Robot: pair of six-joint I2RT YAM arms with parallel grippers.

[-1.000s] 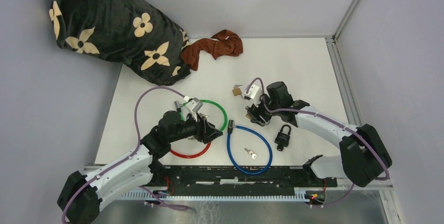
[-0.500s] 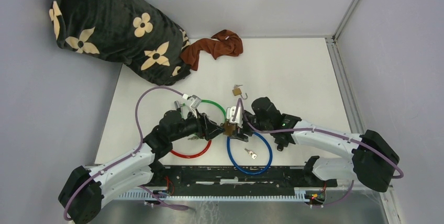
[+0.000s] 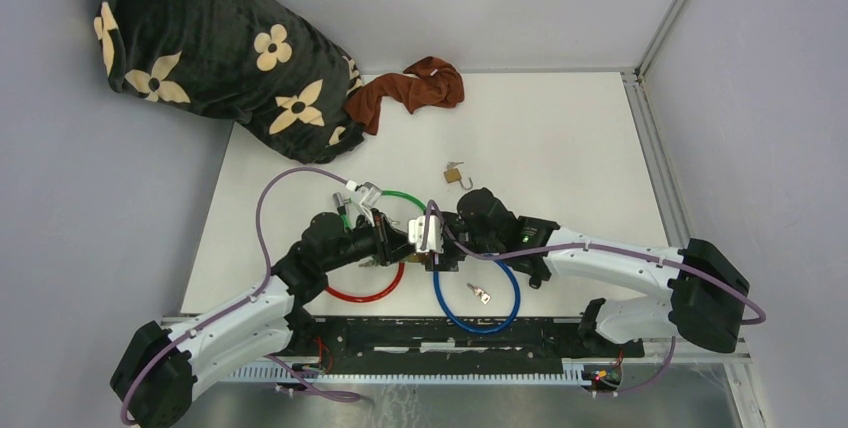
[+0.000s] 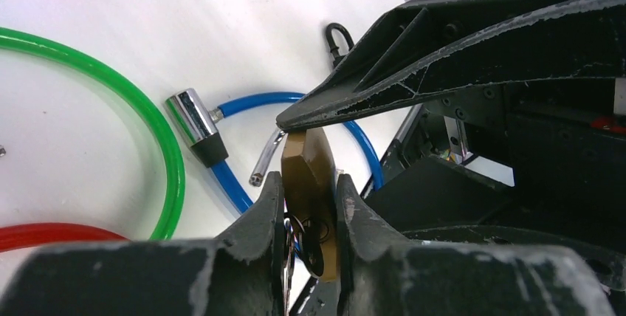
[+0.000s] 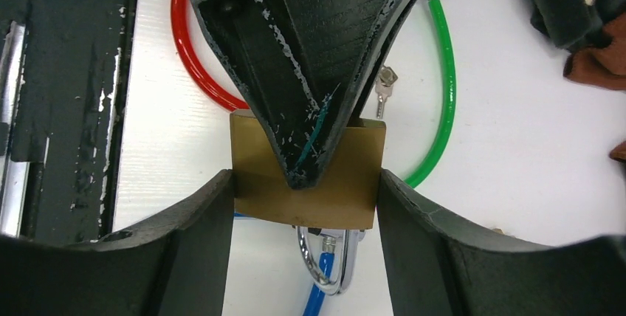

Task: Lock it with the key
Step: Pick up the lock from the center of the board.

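Presently, both grippers clamp the brass padlock (image 5: 258, 192): right gripper (image 5: 304, 190) spans its width, left gripper (image 4: 308, 187) its thickness.

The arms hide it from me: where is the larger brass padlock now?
Centre of the table in the top view: the brass padlock is gripped by both the left hand and the right hand, at the blue cable loop's edge.

The left arm (image 3: 250, 313) extends forward and to the right from its base. The right arm (image 3: 610, 258) reaches across to the left. Both hands meet tip to tip. The left hand (image 4: 310, 187) pinches the brass padlock (image 5: 255, 190) across its thin faces. The right hand (image 5: 305, 190) clamps the same padlock across its width.
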